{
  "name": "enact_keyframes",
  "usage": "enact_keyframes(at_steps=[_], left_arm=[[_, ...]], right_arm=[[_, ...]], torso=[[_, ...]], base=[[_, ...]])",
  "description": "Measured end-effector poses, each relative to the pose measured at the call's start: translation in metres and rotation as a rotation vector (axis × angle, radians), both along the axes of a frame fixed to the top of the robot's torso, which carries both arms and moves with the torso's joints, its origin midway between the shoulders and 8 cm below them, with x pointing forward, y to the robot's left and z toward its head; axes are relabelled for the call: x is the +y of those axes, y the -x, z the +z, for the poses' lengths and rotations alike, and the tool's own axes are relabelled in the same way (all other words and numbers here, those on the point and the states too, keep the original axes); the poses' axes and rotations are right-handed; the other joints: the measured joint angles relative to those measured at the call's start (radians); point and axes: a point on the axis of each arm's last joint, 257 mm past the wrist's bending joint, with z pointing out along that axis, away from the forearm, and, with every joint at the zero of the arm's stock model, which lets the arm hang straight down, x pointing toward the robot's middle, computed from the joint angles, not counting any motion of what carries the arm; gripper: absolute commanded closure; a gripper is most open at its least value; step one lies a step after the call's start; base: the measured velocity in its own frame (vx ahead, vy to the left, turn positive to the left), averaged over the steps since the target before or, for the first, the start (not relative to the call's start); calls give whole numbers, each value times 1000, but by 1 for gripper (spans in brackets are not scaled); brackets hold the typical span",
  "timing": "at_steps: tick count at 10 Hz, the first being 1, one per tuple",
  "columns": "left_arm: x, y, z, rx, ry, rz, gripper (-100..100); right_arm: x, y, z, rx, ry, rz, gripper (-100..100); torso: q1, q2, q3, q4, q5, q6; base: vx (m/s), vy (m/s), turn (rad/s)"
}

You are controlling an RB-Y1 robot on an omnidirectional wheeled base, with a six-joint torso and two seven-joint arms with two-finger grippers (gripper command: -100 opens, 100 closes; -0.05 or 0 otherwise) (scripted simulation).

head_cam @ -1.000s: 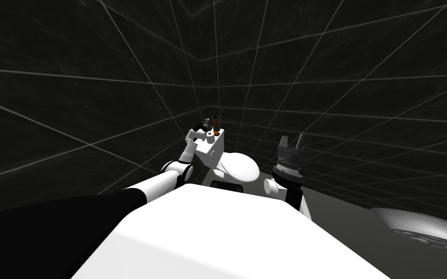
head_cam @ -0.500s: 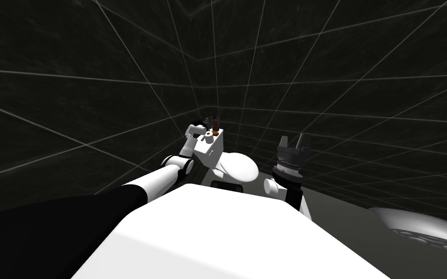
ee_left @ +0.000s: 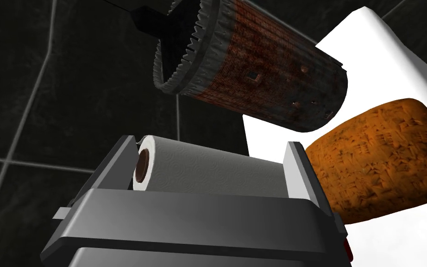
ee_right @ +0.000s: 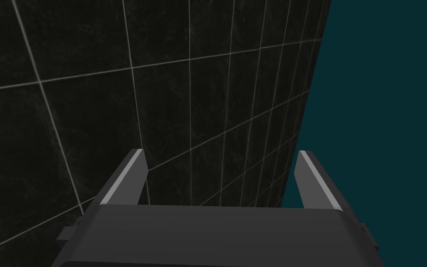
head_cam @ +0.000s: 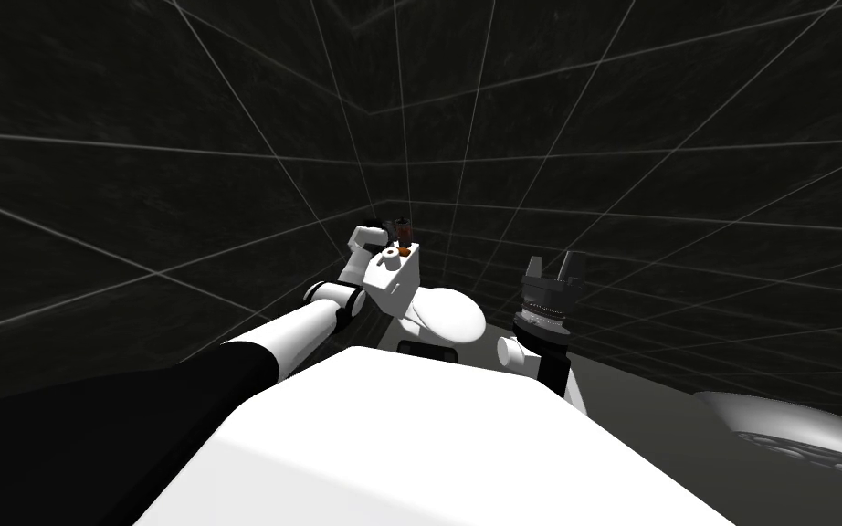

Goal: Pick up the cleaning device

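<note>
White paper roll (ee_left: 208, 169), between spread left jaws

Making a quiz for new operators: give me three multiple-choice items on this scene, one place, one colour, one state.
1. Between the fingers of the left tool lies: A) paper roll B) mug C) nothing.
2. The sponge beside that roll is: A) blue B) orange C) green.
3. The right tool is: A) shut B) shut on a cloth C) open.
Answers: 1 A, the roll spans the gap between the fingers; 2 B, orange against the white surface; 3 C, its fingers stand wide apart, holding nothing.
</note>
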Motion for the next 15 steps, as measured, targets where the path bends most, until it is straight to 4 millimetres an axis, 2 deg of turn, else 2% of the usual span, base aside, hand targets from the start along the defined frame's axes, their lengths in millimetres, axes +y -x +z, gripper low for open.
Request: enact_keyframes(at_steps=[10,15], left_arm=[[20,-2,-5,262,147,99,-100],[26,11,-15,407,225,150,-100]], right_arm=[[0,0,0,0,0,0,0],[0,0,0,0,0,0,0]], torso=[[0,1,0,0,0,0],[1,1,0,0,0,0]], base=[[-2,-12,5],[-7,-6,7]])
